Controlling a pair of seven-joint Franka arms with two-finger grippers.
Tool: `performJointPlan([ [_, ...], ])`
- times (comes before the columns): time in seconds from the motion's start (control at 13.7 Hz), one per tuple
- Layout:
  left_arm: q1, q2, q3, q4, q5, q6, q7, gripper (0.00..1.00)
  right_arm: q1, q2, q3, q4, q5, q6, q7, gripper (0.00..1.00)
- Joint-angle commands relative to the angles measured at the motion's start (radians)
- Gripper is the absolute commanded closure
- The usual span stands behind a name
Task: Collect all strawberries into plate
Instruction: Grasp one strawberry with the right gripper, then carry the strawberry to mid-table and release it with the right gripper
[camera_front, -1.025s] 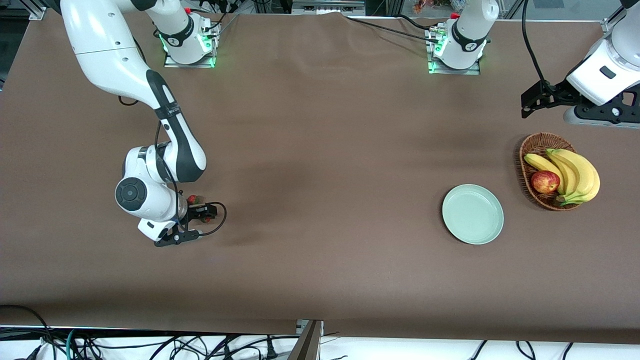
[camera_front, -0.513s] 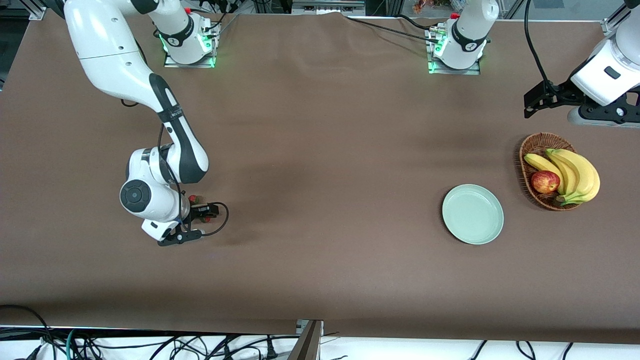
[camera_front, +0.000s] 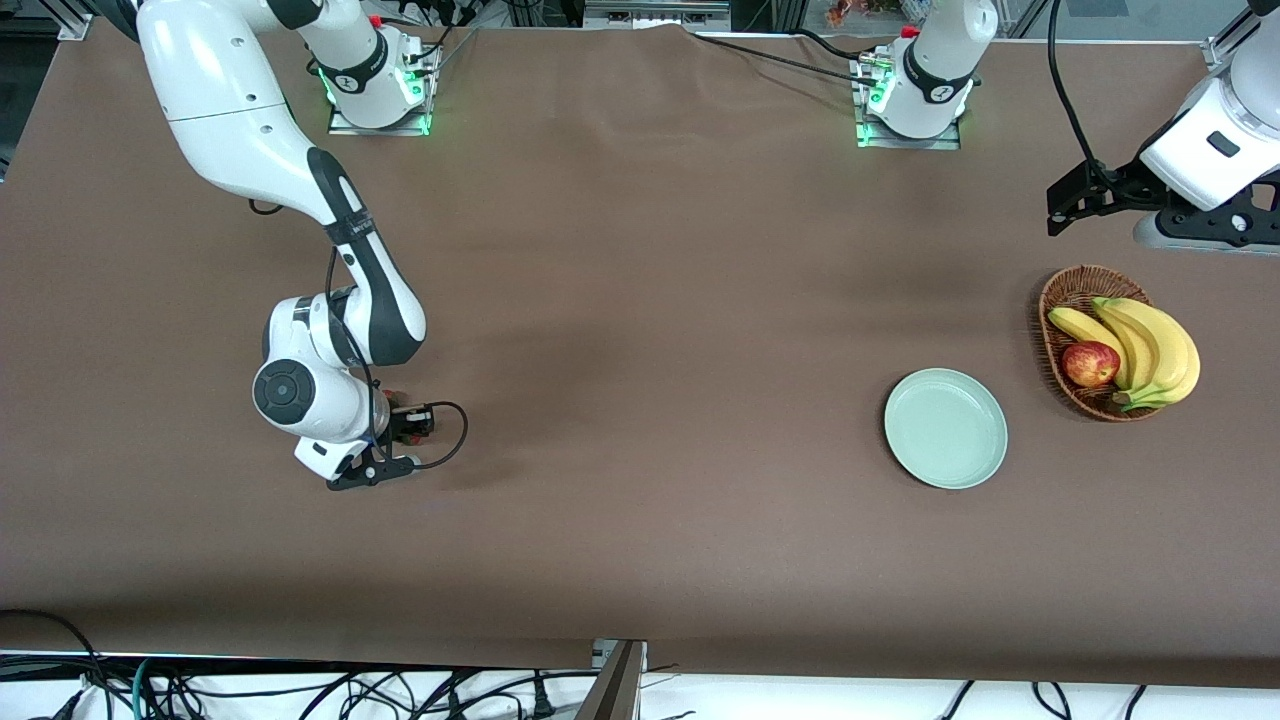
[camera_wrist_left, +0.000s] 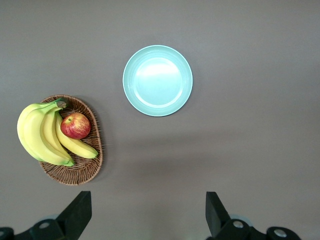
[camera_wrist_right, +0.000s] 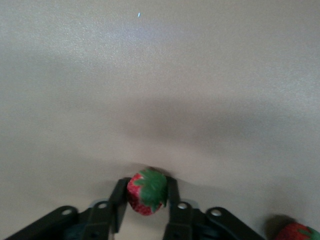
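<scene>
My right gripper (camera_wrist_right: 146, 187) is down at the tablecloth toward the right arm's end and closing on a strawberry (camera_wrist_right: 145, 196), red with a green cap, between both fingers. A second strawberry (camera_wrist_right: 296, 233) lies on the cloth close beside that hand. In the front view the right gripper (camera_front: 408, 424) sits under its wrist, which hides most of the berries. The mint-green plate (camera_front: 945, 428) (camera_wrist_left: 157, 80) lies bare toward the left arm's end. My left gripper (camera_wrist_left: 148, 209) hangs open and high, its arm waiting over the table by the basket.
A brown wicker basket (camera_front: 1062, 300) (camera_wrist_left: 85, 172) with bananas (camera_front: 1150, 345) and a red apple (camera_front: 1090, 363) stands beside the plate, at the left arm's end. Brown cloth covers the table between the right hand and the plate.
My right gripper has begun closing on the strawberry, and its wrist has shifted slightly toward the left arm's end. The left arm has barely moved.
</scene>
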Motion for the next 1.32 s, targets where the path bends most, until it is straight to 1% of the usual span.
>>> performJointPlan([
  [0.0, 0.001, -0.008, -0.006, 0.007, 0.016, -0.013, 0.0, 0.0, 0.001, 0.004, -0.003, 0.013, 0.017, -0.004, -0.007, 0.88],
  [0.15, 0.001, -0.008, -0.006, 0.007, 0.016, -0.012, 0.0, 0.0, 0.008, -0.004, -0.001, 0.024, 0.023, -0.008, -0.005, 0.88],
  [0.29, 0.001, -0.007, -0.006, 0.007, 0.016, -0.012, 0.0, 0.0, 0.079, -0.004, 0.005, 0.05, 0.025, -0.007, 0.007, 0.87],
  [0.37, 0.001, -0.007, -0.006, 0.007, 0.016, -0.012, 0.0, 0.0, 0.122, 0.001, 0.005, 0.073, 0.025, -0.005, 0.071, 0.87],
  [0.51, 0.001, -0.007, -0.006, 0.007, 0.016, -0.012, 0.0, 0.0, 0.208, 0.021, 0.005, 0.108, 0.02, 0.001, 0.279, 0.87],
  [0.73, 0.001, -0.005, -0.006, 0.007, 0.016, -0.009, 0.0, 0.0, 0.32, 0.05, 0.005, 0.157, 0.024, 0.013, 0.529, 0.86],
  [0.95, -0.002, 0.016, -0.004, 0.022, 0.022, -0.003, 0.014, 0.0, 0.447, 0.134, 0.004, 0.25, 0.02, 0.019, 0.744, 0.86],
  [1.1, -0.01, 0.051, -0.006, 0.057, 0.028, -0.007, 0.008, 0.0, 0.501, 0.194, 0.004, 0.316, 0.019, 0.054, 0.858, 0.86],
  [1.25, -0.008, 0.054, -0.006, 0.079, 0.028, -0.013, 0.008, 0.0, 0.532, 0.203, 0.004, 0.32, 0.02, 0.111, 0.91, 0.86],
])
